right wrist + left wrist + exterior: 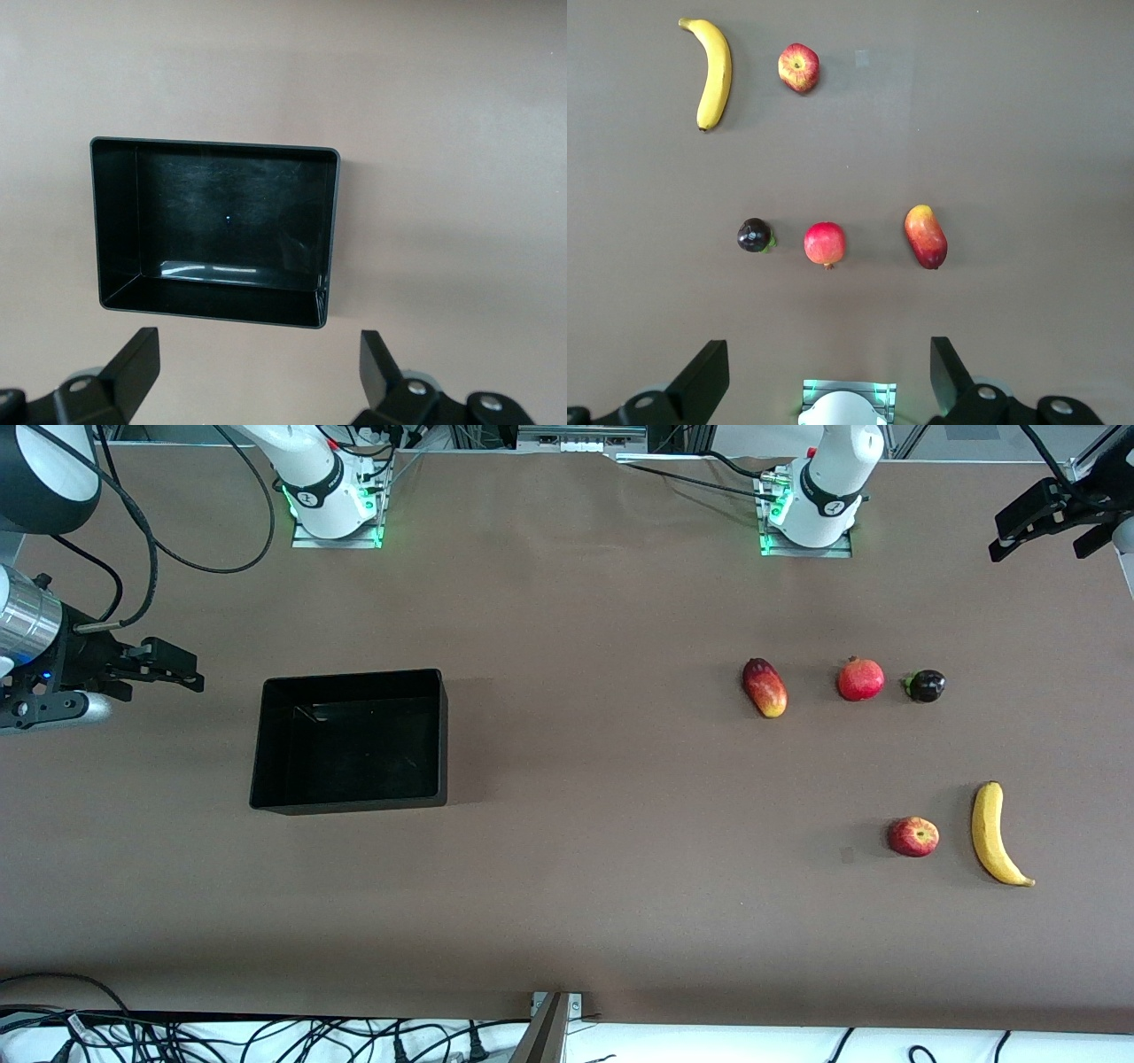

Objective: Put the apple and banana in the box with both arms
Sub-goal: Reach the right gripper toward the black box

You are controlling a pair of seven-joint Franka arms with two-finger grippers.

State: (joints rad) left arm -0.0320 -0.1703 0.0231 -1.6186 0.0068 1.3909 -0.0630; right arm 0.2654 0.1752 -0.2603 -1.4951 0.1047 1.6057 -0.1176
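Nothing grasped yet: left claw [1045, 518] and right claw [164, 666] are held high over the table ends, jaws apart, empty. Apple [913, 837] and banana [997, 833] lie side by side at the left arm's end, box [347, 800] well apart. Pomegranate [860, 679] could be mistaken for the apple; banana may roll.

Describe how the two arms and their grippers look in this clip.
Both arms are white and rounded, with black joint bands, trailing black cables and green lights at their bases. The right gripper is black under a silver wrist cuff; the left gripper is black too, with two angular fingers.
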